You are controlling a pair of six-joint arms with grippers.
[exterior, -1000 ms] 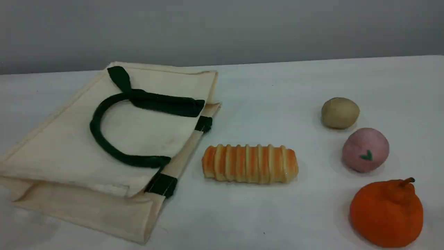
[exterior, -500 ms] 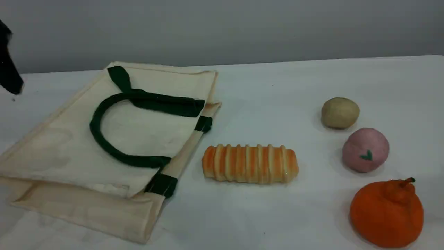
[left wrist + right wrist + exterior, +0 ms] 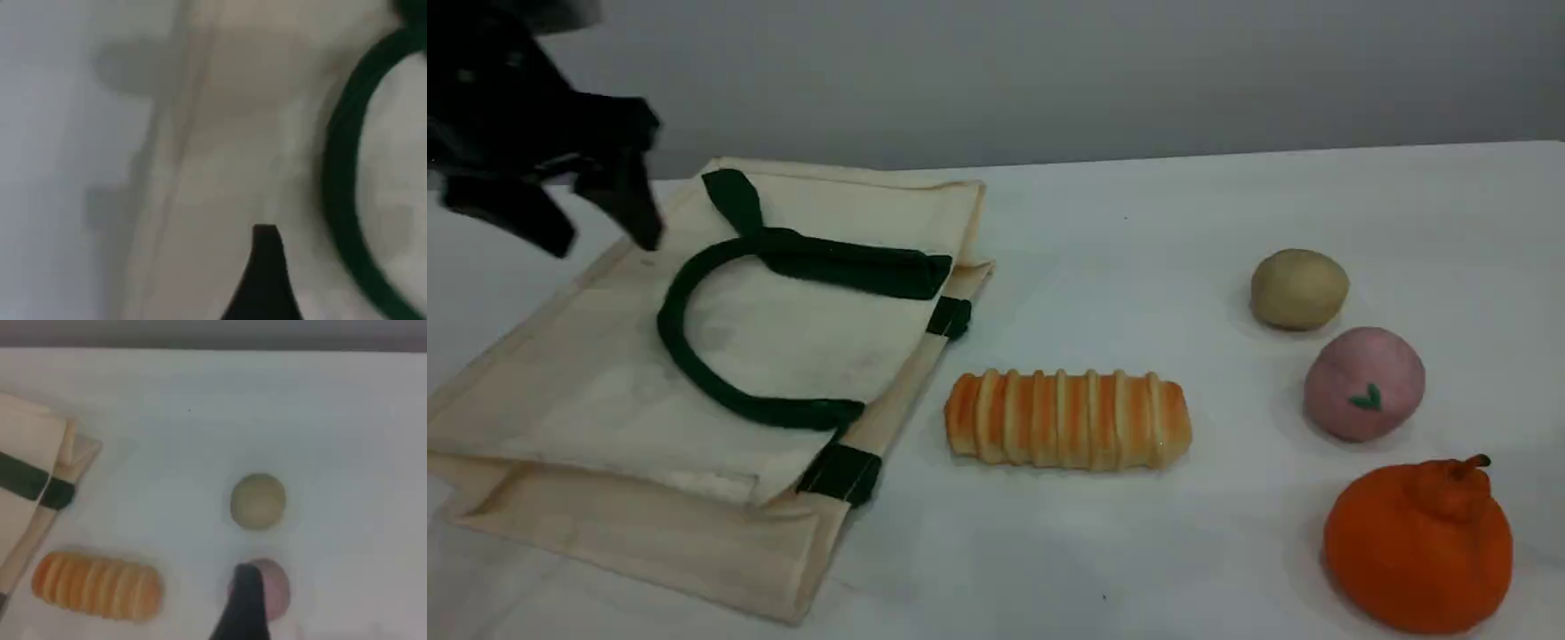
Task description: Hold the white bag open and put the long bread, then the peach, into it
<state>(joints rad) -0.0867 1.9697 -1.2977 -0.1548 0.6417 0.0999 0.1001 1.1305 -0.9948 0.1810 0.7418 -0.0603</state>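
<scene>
- The table (image 3: 1138,222) carries three round things in a row at the right. A tan ball (image 3: 1298,289) lies farthest back, the peach (image 3: 1363,382) in the middle, and an orange fruit (image 3: 1418,547) with a stem nearest. All three are close together, and none touches another.
- The peach's green leaf mark faces the scene camera.
- The bag (image 3: 800,338) lies flat at the left. Its mouth edge runs slantwise from far to near and faces right, toward the bread (image 3: 1067,420).
- A green handle (image 3: 685,364) lies folded back on the top panel, its loop opening toward the mouth. The mouth is closed flat.
- The bread lies between the bag and the fruits, with its long axis left to right and its pale ridges crossing it. Its left end is just beside the mouth edge but apart from it, and nothing lies in the gap.
- The left gripper (image 3: 605,233) hangs over the bag's far left edge. Its fingers are spread and hold nothing. In the left wrist view, canvas and a curve of the handle lie below it.
- The right gripper (image 3: 244,600) is out of the scene view. Its wrist view shows one dark fingertip in line with the peach. The jaws are wide apart, and nothing can be seen in them.
</scene>
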